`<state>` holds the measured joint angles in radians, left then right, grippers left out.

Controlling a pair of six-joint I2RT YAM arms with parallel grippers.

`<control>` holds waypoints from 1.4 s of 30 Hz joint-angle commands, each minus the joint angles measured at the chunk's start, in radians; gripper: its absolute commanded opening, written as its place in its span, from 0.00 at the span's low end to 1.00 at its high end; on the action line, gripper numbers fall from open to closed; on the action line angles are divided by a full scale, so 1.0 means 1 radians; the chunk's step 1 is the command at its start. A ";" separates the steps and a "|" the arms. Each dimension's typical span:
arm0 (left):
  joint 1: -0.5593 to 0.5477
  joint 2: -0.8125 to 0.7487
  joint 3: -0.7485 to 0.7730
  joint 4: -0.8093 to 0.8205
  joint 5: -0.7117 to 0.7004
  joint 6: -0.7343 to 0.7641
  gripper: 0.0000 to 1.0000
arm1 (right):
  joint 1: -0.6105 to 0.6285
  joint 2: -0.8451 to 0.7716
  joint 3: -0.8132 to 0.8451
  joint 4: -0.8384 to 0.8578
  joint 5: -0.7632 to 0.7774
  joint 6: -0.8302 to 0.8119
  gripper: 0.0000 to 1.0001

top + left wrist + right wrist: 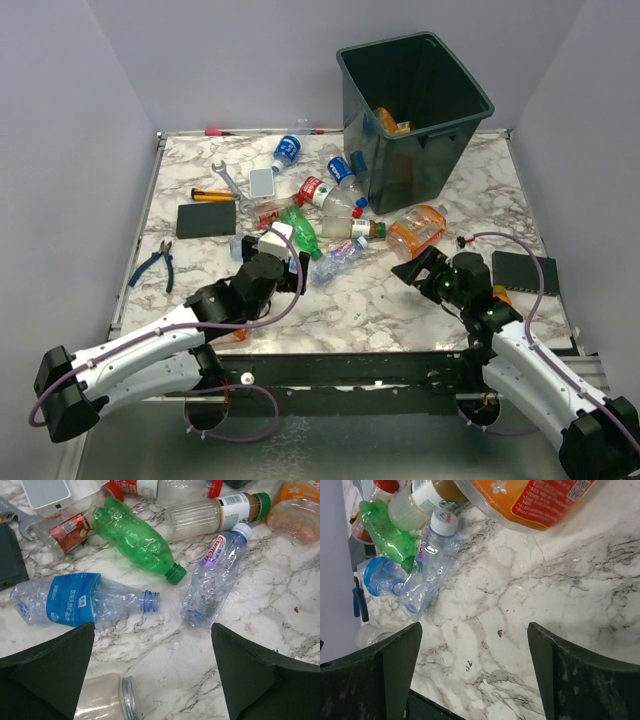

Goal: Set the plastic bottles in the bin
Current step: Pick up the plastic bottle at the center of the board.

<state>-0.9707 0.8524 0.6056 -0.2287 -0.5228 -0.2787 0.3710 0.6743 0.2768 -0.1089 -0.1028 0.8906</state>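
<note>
The left claw is open and empty near a blue-label bottle. The right claw is open too, empty, beside an orange bottle on the table.

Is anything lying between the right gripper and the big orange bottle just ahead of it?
No. Only bare marble shows between the open right gripper and the orange bottle.

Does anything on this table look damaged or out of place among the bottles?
Yes. The clear bottle with the white cap and the blue-labelled bottle are crushed and lie on their sides; the blue-labelled one has no cap. A wrench and pliers, not bottles, lie to the left of them.
</note>
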 commanded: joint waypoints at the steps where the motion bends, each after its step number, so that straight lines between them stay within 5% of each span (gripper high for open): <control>1: 0.003 -0.067 -0.006 -0.118 -0.172 -0.201 0.99 | 0.002 0.037 -0.009 0.082 -0.043 0.032 0.89; 5: 0.009 -0.069 0.026 -0.328 -0.329 -0.438 0.99 | 0.011 0.051 -0.028 0.166 -0.082 0.032 0.89; 16: 0.014 -0.085 0.061 -0.811 -0.360 -1.470 0.99 | 0.148 0.135 0.022 0.217 -0.034 0.014 0.88; 21: 0.014 0.013 0.121 -1.026 -0.300 -1.766 0.99 | 0.168 0.112 0.020 0.200 -0.019 0.011 0.88; 29: 0.028 0.036 0.043 -0.968 -0.252 -1.845 0.99 | 0.170 0.066 0.021 0.155 -0.008 0.003 0.88; 42: 0.202 0.158 -0.035 -0.671 -0.174 -1.608 0.94 | 0.172 -0.005 0.031 0.087 -0.001 0.002 0.88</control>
<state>-0.8284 0.9771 0.5987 -1.0344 -0.7509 -1.9873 0.5358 0.7010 0.2760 0.0425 -0.1276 0.9051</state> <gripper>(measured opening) 0.964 0.884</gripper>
